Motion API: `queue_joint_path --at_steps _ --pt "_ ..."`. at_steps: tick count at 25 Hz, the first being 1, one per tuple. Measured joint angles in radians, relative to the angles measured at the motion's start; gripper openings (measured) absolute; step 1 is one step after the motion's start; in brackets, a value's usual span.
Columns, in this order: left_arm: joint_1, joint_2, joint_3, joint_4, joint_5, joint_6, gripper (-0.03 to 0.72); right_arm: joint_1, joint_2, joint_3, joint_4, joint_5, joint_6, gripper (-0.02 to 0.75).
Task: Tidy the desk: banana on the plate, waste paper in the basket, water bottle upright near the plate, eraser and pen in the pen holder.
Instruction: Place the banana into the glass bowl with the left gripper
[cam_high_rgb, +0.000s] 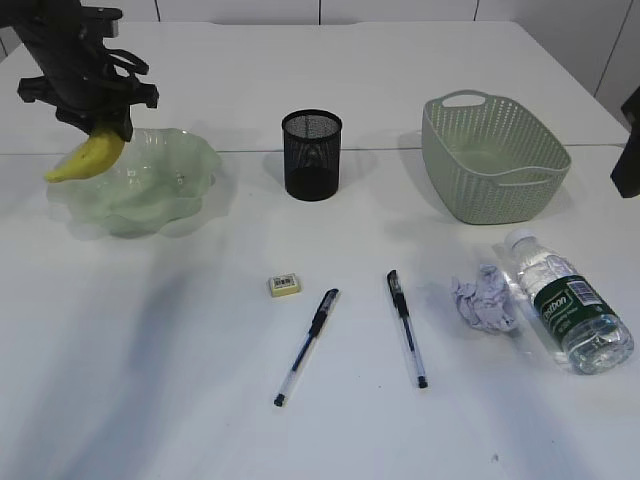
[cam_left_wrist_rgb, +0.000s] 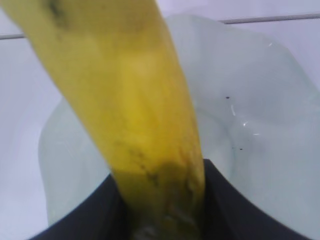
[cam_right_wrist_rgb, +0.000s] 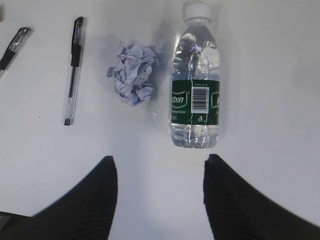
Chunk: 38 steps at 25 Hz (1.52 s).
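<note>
The left gripper (cam_high_rgb: 103, 128) clamps the banana (cam_high_rgb: 88, 157) above the green plate's (cam_high_rgb: 190, 160) left rim, seemingly not touching it; the right gripper (cam_right_wrist_rgb: 159, 192) hangs open over the desk (cam_high_rgb: 150, 350).

The banana (cam_left_wrist_rgb: 135, 115) is blurred and cropped at the top edge, hiding the left pincer's (cam_high_rgb: 100, 125) tips.

The plate (cam_high_rgb: 150, 185) sits at the far left of the desk (cam_high_rgb: 150, 380), with the banana (cam_high_rgb: 88, 158) above its left rim. To its right stands the pen holder (cam_high_rgb: 312, 154), and further right the basket (cam_high_rgb: 494, 157). Nearer the front, from left to right, lie the eraser (cam_high_rgb: 284, 285), two pens (cam_high_rgb: 307, 346), the waste paper (cam_high_rgb: 485, 299) and the water bottle (cam_high_rgb: 567, 313) on its side.
</note>
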Motion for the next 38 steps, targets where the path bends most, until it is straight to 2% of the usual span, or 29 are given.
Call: queue_joint_path --at_steps 12,34,38 --pt "0.000 0.037 0.000 -0.092 0.015 0.079 0.246 0.000 0.000 0.000 0.000 -0.012 0.000 0.413" --pt "0.000 0.044 0.000 -0.115 -0.025 0.086 0.283 0.000 0.000 0.000 0.000 -0.012 0.000 0.413" --pt "0.000 0.044 0.000 -0.116 -0.025 0.086 0.323 0.000 0.000 0.000 0.000 -0.012 0.000 0.413"
